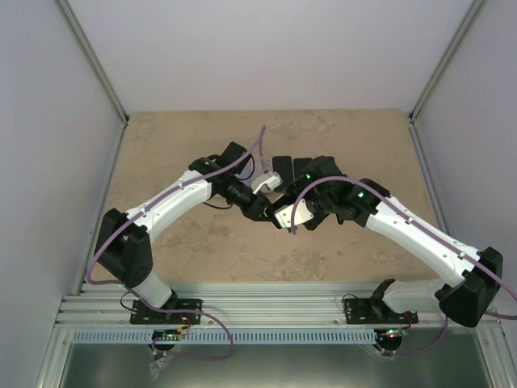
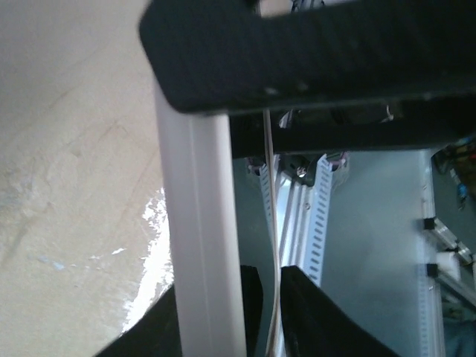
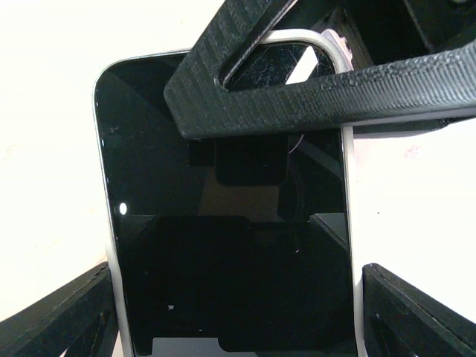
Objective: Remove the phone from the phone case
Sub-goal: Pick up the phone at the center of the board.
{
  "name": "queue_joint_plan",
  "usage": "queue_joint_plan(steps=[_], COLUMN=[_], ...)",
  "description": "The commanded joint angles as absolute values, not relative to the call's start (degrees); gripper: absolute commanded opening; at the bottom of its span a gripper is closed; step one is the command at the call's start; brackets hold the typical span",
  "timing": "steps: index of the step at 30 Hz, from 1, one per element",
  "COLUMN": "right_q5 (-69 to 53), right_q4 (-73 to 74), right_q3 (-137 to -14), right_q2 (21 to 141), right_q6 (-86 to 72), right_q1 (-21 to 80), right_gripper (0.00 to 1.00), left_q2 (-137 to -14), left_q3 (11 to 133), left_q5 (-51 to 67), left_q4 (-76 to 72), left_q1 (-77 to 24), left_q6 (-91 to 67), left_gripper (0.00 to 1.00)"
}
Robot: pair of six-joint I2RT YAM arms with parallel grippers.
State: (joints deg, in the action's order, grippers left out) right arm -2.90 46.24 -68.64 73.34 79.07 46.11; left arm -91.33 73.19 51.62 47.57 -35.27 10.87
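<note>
The phone (image 3: pixel 223 245), its black screen facing the right wrist camera, sits in a clear, pale phone case whose rim (image 3: pixel 348 186) runs round it. My right gripper (image 3: pixel 238 316) is shut on its two long sides and holds it above the table. In the top view the phone (image 1: pixel 288 212) hangs between the two arms. My left gripper (image 2: pixel 271 297) has come down to a narrow slit on a thin clear strip (image 2: pixel 272 208) of the case, beside the white edge (image 2: pixel 202 238). One of its fingers (image 3: pixel 320 85) crosses the phone's top corner.
The tan tabletop (image 1: pixel 186 242) lies below both arms, with white walls on three sides. An aluminium rail (image 1: pixel 266 311) with the arm bases runs along the near edge. The right gripper's dark body (image 2: pixel 312 52) fills the top of the left wrist view.
</note>
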Motion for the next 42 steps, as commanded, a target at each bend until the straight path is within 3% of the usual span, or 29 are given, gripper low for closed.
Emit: queue_joint_plan(steps=[1, 8, 10, 14, 17, 23, 33, 42], right_q5=[-1.8, -1.5, -2.6, -5.7, -9.3, -25.4, -41.0, -60.7], right_q4=[44.7, 43.3, 42.7, 42.5, 42.7, 44.3, 41.6, 27.9], right_q3=[-70.7, -70.4, -71.1, -72.1, -72.8, -74.3, -72.8, -74.9], right_q2=[72.0, 71.8, 71.8, 71.3, 70.5, 67.3, 61.8, 64.6], right_q6=[77.9, 75.7, 73.6, 70.4, 67.4, 58.5, 45.3, 16.0], right_q1=[46.9, 46.9, 46.8, 45.5, 43.5, 35.8, 22.7, 15.4], right_gripper=[0.46, 0.51, 0.60, 0.83, 0.92, 0.97, 0.98, 0.98], left_q2=[-90.7, -89.4, -88.8, -87.4, -86.0, -83.2, -77.6, -70.1], left_q3=[72.5, 71.9, 72.0, 71.6, 71.2, 68.6, 65.7, 60.6], left_q5=[54.7, 55.0, 54.8, 54.4, 53.6, 52.9, 53.9, 52.2], left_q4=[46.5, 45.4, 45.1, 44.7, 44.2, 41.5, 29.4, 11.8], left_q1=[-35.6, -35.6, -35.6, -35.6, -35.5, -34.4, -29.9, -27.7], left_q6=[12.1, 11.9, 12.3, 12.5, 12.7, 11.3, 3.1, -9.5], left_gripper=[0.25, 0.05, 0.00, 0.00, 0.00, 0.00, 0.00, 0.00])
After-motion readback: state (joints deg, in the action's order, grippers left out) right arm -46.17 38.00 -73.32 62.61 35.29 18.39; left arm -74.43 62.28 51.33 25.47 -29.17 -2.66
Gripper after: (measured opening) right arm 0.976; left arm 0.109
